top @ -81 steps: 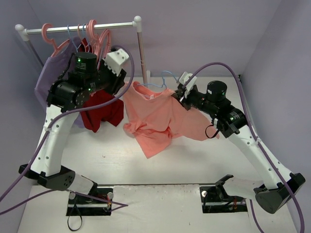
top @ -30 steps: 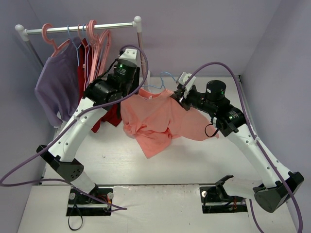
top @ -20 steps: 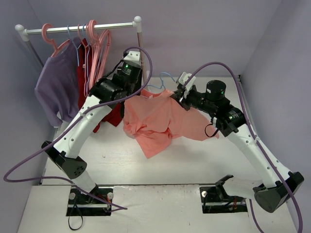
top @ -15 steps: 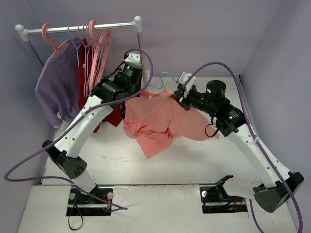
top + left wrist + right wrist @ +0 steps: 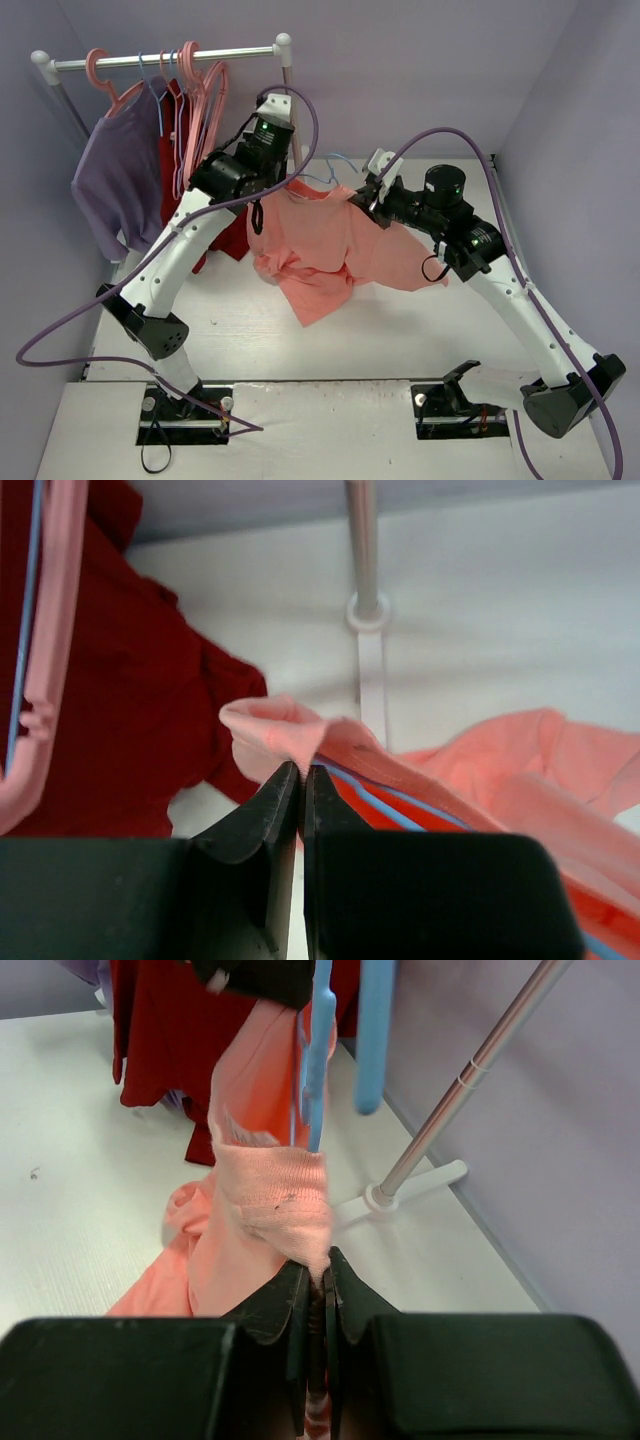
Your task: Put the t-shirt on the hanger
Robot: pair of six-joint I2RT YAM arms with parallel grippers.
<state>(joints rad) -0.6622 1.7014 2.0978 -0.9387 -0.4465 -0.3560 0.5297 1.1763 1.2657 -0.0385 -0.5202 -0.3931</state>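
Note:
The salmon t-shirt (image 5: 320,240) hangs stretched between my two grippers above the table, its lower part bunched on the surface. My left gripper (image 5: 268,195) is shut on a fold at the shirt's left shoulder (image 5: 300,770). My right gripper (image 5: 362,197) is shut on the cloth of the right shoulder (image 5: 318,1275). The thin light-blue wire hanger (image 5: 335,160) sticks its hook up behind the collar. Its wire (image 5: 390,805) runs inside the shirt (image 5: 500,770) in the left wrist view, and rises above the pinched cloth (image 5: 280,1200) as a blue hanger (image 5: 320,1050) in the right wrist view.
A clothes rack (image 5: 170,55) stands at the back left with pink plastic hangers (image 5: 205,85), a lavender shirt (image 5: 115,175) and a dark red garment (image 5: 225,235). Its right pole (image 5: 290,110) and foot (image 5: 370,615) stand just behind the t-shirt. Purple walls close in on the sides.
My left arm has swung from the rack over to the t-shirt's left shoulder and its gripper has shut on the cloth. The right arm has stayed still.

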